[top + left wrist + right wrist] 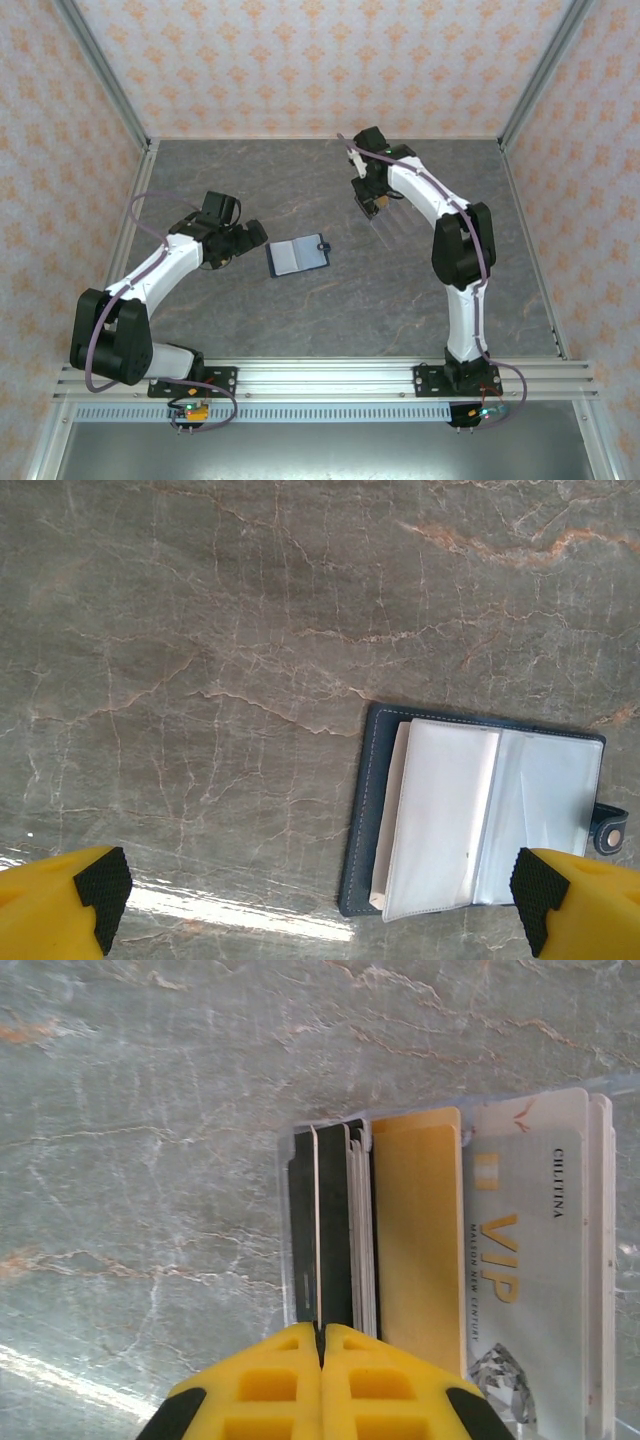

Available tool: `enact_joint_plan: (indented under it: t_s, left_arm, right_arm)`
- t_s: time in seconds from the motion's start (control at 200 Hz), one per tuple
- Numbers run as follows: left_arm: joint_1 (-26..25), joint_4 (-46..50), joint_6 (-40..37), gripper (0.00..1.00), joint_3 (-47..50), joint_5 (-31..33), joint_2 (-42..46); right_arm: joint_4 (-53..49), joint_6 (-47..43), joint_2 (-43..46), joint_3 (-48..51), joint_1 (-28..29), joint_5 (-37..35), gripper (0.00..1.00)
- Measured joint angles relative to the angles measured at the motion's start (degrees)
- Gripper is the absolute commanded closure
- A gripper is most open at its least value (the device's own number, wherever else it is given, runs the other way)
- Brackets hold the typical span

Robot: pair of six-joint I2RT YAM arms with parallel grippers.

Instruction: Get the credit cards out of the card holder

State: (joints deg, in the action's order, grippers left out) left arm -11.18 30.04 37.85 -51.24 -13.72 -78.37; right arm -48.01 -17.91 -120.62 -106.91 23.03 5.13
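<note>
From the overhead camera I see the card holder [299, 256] lying open and flat near the middle of the grey marbled desk [200, 330], between the two arms, with its little tab clasp [322, 243] on the edge facing the right arm. The left gripper [245, 235] sits just to the left of it, low over the desk. On the left wrist camera that left gripper [320, 895] has its fingers spread wide apart with nothing between them. The card holder [480, 820] lies ahead and toward the right finger, showing its dark blue cover, its pale see-through inner pockets and the tab clasp [610, 830]. A cream edge peeks out under the left pocket, and I cannot tell what it is. The right gripper [375, 207] is farther back on the desk, well apart from the card holder. On the right wrist camera the right gripper [322, 1345] has its yellow fingers pressed together, at one end of the fanned credit cards [420, 1230], the edge of one card running straight into the seam between the fingers. In the fan I make out dark cards [305, 1230], a gold card [425, 1260] and a pale card [525, 1240] printed with "VIP", all inside what looks like a clear sleeve [285, 1140].
</note>
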Motion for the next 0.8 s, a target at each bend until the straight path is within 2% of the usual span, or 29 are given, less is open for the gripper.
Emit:
enact_joint_plan:
  t_s: [0.626,0.711,0.796]
  left_arm:
    - [0.0,0.0,0.0,0.00,0.0,-0.8,0.0]
    - [0.0,0.0,0.0,0.00,0.1,-0.8,0.0]
    - [0.0,-0.1,0.0,0.00,0.2,-0.8,0.0]
  right_arm:
    - [-4.3,-1.5,-5.6,-4.5,-0.7,0.6,1.00]
    - [-4.7,-1.6,-6.5,-5.0,-0.7,0.7,0.96]
    - [-5.5,-1.7,-7.0,-6.3,-0.7,0.9,0.86]
